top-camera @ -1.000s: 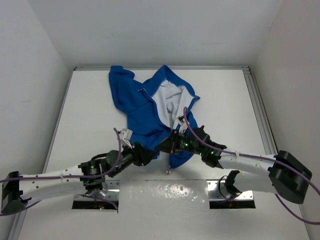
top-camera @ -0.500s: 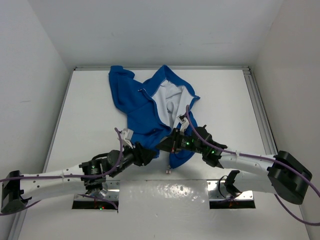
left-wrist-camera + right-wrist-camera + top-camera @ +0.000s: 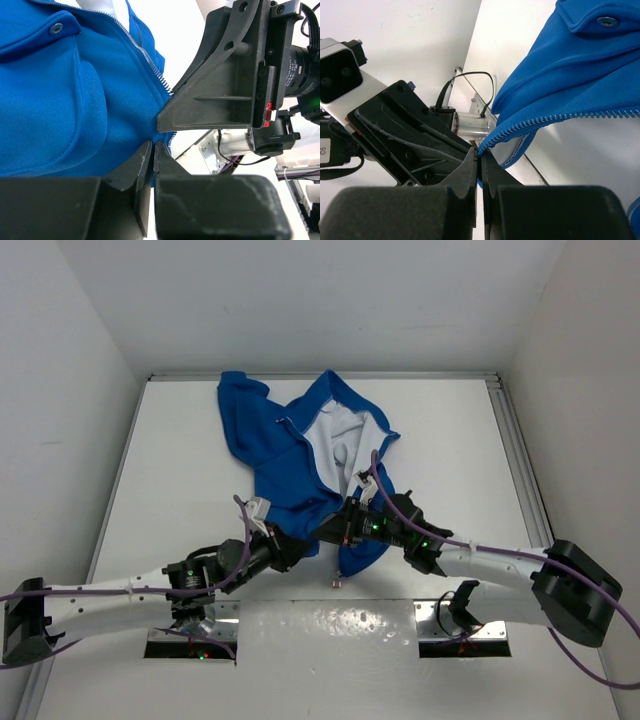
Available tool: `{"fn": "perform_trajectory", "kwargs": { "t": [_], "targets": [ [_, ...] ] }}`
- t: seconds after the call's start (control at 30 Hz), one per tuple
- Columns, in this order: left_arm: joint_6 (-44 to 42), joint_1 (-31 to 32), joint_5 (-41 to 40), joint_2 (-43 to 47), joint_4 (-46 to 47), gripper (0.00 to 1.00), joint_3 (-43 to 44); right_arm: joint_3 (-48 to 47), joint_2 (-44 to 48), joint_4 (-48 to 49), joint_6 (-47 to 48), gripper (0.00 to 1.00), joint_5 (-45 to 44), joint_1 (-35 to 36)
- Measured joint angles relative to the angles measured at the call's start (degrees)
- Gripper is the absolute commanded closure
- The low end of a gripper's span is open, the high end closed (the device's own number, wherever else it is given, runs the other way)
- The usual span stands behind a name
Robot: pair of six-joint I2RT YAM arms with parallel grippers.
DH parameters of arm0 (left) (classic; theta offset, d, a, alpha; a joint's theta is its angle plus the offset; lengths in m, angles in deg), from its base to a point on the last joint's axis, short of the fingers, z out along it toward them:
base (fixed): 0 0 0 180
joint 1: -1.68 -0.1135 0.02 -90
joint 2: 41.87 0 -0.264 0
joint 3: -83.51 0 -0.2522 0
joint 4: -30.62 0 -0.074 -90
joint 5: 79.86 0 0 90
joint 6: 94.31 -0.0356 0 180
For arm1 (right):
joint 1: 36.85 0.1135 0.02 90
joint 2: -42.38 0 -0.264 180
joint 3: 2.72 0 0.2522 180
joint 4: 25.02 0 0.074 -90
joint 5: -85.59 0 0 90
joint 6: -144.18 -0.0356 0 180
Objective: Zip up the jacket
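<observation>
The bright blue jacket [image 3: 290,460] lies open on the white table, its white lining [image 3: 335,435] facing up. Both grippers meet at its near hem. In the left wrist view my left gripper [image 3: 152,147] is shut, its tips pinching the blue fabric [image 3: 60,100] just below the silver zipper teeth [image 3: 150,57]. My right gripper [image 3: 481,152] is shut on the bottom end of the same zipper edge [image 3: 560,120], which runs up to the right. From above, the left gripper [image 3: 310,543] and right gripper [image 3: 326,531] almost touch.
A small silver piece [image 3: 337,582] lies on the table just in front of the hem. Metal base plates [image 3: 190,640] [image 3: 465,635] sit at the near edge. A rail [image 3: 520,470] runs along the table's right side, and white walls enclose it.
My left gripper has closed from half open onto the jacket's hem and crept slightly toward the right gripper. The right gripper has stayed shut on the zipper edge.
</observation>
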Motion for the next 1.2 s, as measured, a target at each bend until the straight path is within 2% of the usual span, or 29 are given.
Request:
{"fn": "perform_trajectory", "kwargs": {
  "t": [0.2,0.23,0.27,0.3,0.4,0.5,0.57,0.6,0.67,0.7,0.73,0.87,1.03,1.13,1.17,1.2],
  "targets": [
    [-0.42,0.0,0.17,0.0,0.0,1.0,0.0,0.0,-0.81,0.35,-0.2,1.0,0.15,-0.31],
    [-0.44,0.0,0.17,0.0,0.0,1.0,0.0,0.0,-0.87,0.44,-0.24,0.97,0.15,-0.31],
    [-0.44,0.0,0.07,0.11,-0.13,1.0,0.0,0.0,-0.87,0.35,-0.24,0.89,0.13,-0.31],
    [-0.42,0.0,-0.17,0.26,-0.35,1.0,0.0,0.0,-0.87,0.04,-0.15,0.69,0.07,-0.31],
    [-0.59,-0.02,-1.6,0.92,-1.81,1.0,0.0,0.0,-0.07,-3.43,1.27,0.41,-1.09,-0.31],
    [-0.87,-0.02,-4.15,1.79,-3.78,1.0,0.0,0.0,3.76,-10.62,4.11,0.31,-3.91,-0.31],
    [-1.25,-0.15,-5.62,2.56,-4.46,1.0,0.0,0.02,7.96,-15.56,6.12,0.32,-6.01,-0.31],
    [-1.6,-0.37,-6.21,2.93,-4.66,1.0,0.0,0.02,9.99,-17.46,7.08,0.5,-6.91,-0.31],
    [-2.19,-0.83,-6.82,3.41,-4.7,1.0,0.0,0.02,14.05,-21.92,9.46,0.74,-8.66,-0.31],
    [-2.43,-1.18,-6.93,3.54,-4.7,1.0,0.0,0.02,15.54,-23.96,10.56,0.96,-9.35,-0.31],
    [-2.78,-1.57,-6.91,3.61,-4.7,1.0,0.0,0.04,16.7,-26.03,11.5,1.0,-9.86,-0.31],
    [-3.91,-2.73,-6.43,3.61,-4.66,1.0,0.0,1.6,18.12,-32.76,13.75,1.0,-10.8,0.04],
    [-4.57,-3.76,-5.31,3.3,-4.55,1.0,0.0,3.72,15.3,-39.06,15.85,1.0,-12.11,2.51],
    [-4.59,-3.96,-4.7,2.71,-4.24,1.0,-0.02,3.85,12.94,-40.06,16.9,0.91,-12.87,3.3],
    [-4.7,-3.98,-4.44,2.51,-4.13,1.0,-0.02,3.85,12.07,-40.0,17.2,0.82,-13.2,3.56],
    [-4.72,-4.07,-4.2,2.34,-4.09,1.0,-0.02,3.78,11.15,-39.95,17.46,0.78,-13.46,3.76]
  ]
}}
